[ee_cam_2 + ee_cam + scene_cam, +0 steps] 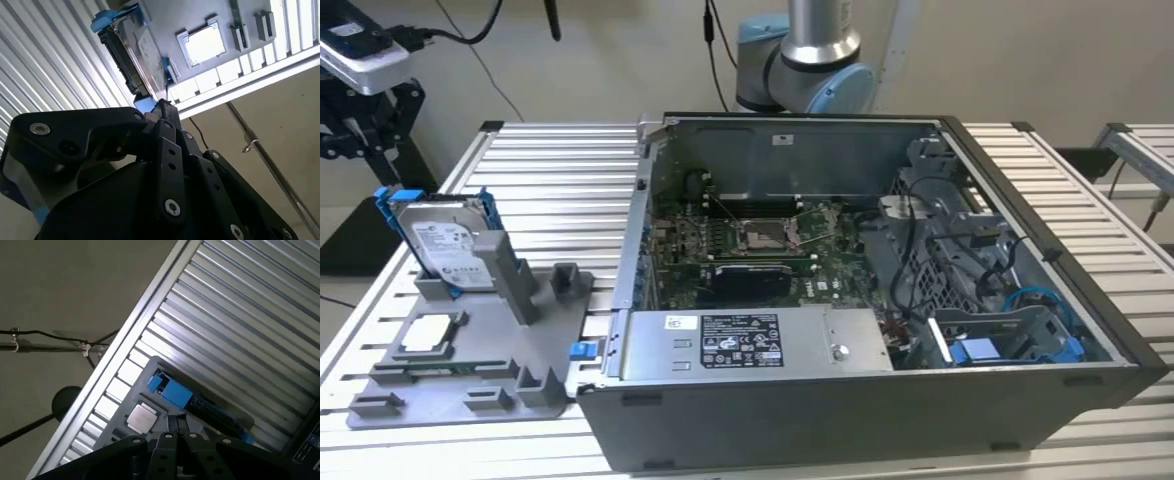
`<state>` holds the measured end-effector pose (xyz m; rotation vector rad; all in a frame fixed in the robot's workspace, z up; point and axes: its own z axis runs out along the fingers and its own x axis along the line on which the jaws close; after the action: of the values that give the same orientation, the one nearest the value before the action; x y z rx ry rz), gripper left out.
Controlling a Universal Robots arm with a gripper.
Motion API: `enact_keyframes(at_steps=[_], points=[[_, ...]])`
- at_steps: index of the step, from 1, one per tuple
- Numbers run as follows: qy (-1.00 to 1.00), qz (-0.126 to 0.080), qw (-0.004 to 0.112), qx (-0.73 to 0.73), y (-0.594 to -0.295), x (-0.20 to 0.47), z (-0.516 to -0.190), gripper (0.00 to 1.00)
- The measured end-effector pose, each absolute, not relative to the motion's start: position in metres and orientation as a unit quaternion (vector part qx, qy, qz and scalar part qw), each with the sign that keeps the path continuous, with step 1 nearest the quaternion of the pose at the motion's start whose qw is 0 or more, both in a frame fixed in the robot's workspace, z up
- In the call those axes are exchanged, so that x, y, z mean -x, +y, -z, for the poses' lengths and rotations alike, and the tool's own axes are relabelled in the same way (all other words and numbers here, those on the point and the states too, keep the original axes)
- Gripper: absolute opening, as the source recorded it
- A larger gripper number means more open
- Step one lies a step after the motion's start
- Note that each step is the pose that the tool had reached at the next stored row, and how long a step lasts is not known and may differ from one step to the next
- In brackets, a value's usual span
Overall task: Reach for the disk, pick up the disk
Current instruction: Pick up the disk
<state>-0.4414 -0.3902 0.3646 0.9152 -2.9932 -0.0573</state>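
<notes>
The disk (444, 243) is a silver-grey drive with a white label and blue rails. It stands upright in a slot of the grey holder (487, 385) at the exterior view's left. My gripper (350, 135) hangs above and beyond it, off the table's edge, close to the disk. In the second wrist view the black fingers meet at the gripper's tip (161, 106), just short of the disk (136, 52). The first wrist view has the gripper (179, 421) shut and empty, with the disk's blue rail (174, 392) ahead of it.
A small square processor chip (430, 335) lies flat on the holder near the disk; both wrist views show it too. An open computer case (854, 300) fills the slatted table's middle and right. Bare floor and cables lie past the table's edge (125, 340).
</notes>
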Motion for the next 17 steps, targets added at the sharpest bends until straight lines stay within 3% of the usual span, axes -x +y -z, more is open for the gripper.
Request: enact_keyframes(at_steps=[17], points=[[-0.899,0.017,0.008,-0.437,-0.3903,0.4414,-0.3646,0.00]])
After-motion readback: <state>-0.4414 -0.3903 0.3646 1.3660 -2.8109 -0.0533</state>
